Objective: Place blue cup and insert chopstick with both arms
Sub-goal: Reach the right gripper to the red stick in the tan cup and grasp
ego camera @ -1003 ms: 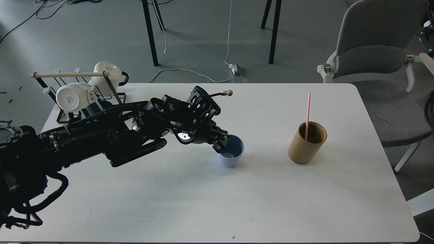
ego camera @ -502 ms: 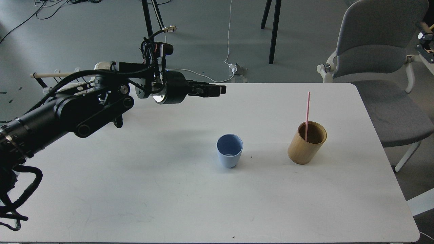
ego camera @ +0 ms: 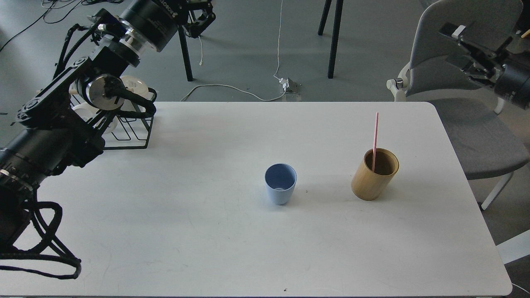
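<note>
The blue cup [ego camera: 280,189] stands upright and empty on the white table [ego camera: 207,231], near its middle. The pink-red chopstick [ego camera: 375,138] stands in the tan bamboo cylinder [ego camera: 374,174], to the right of the cup. My left gripper [ego camera: 199,17] is raised high at the top left, far from the cup, dark and partly cut by the frame edge. My right gripper [ego camera: 448,43] comes in at the top right, above the chair, with its two fingers apart and nothing between them.
A black wire rack [ego camera: 131,128] with white mugs [ego camera: 134,87] stands at the table's back left corner, partly behind my left arm. A grey chair [ego camera: 459,74] stands off the table's right side. Cables lie on the floor behind the table.
My left gripper let go of the blue cup and rose up and back to the left. My right arm has come into view at the top right. The cup and the chopstick stay put.
</note>
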Motion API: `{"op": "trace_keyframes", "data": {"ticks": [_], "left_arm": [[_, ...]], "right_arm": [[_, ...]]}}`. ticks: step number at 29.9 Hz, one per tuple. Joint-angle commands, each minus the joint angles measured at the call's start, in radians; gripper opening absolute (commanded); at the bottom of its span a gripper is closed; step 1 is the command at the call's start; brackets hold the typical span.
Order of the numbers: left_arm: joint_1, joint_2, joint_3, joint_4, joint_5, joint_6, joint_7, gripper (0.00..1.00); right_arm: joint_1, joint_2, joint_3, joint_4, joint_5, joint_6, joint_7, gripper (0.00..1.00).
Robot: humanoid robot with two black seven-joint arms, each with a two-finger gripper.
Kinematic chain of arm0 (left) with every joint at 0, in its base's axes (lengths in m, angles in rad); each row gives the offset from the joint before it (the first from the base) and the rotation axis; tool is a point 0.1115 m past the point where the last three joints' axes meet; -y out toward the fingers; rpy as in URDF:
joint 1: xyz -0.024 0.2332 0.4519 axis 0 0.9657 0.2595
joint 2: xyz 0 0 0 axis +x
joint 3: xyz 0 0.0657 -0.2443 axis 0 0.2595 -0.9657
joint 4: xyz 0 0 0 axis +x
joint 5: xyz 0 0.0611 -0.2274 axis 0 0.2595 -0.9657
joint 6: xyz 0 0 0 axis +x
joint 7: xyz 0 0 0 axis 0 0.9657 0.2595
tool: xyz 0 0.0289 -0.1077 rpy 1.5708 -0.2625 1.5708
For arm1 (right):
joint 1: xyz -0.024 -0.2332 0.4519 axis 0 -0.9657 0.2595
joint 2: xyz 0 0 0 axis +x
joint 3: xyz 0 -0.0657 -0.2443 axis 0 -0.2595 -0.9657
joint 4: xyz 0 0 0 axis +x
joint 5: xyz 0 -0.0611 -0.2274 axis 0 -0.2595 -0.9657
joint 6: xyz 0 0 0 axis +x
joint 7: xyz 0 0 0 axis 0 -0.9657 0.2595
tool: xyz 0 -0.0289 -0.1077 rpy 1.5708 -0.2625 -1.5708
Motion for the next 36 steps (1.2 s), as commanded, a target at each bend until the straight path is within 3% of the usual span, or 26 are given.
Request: {"op": "trace_keyframes", "data": {"ticks": [1, 5, 10, 20, 27, 36], "left_arm": [[0.002, -0.003, -0.013, 0.158, -0.094, -0.018, -0.011, 0.99], [0.002, -0.003, -0.008, 0.229, -0.124, -0.028, -0.008, 0.99], [0.017, -0.004, -0.008, 0.240, -0.130, -0.028, -0.011, 0.99], [0.060, 0.005, -0.014, 0.240, -0.168, -0.028, -0.014, 0.99], [0.062, 0.002, -0.016, 0.261, -0.216, -0.028, -0.020, 0.99], [0.062, 0.006, -0.016, 0.277, -0.242, -0.028, -0.019, 0.99]], "right_arm": [[-0.001, 0.009, -0.027, 0.033, -0.295, 0.000, -0.001, 0.97], [0.004, 0.096, -0.082, 0.028, -0.490, 0.000, -0.020, 0.91], [0.002, 0.188, -0.172, -0.039, -0.541, -0.006, -0.082, 0.83], [0.002, 0.287, -0.232, -0.136, -0.692, -0.014, -0.090, 0.64], [0.005, 0.307, -0.263, -0.137, -0.712, -0.015, -0.148, 0.37], [0.028, 0.351, -0.271, -0.186, -0.712, -0.015, -0.148, 0.36]]}}
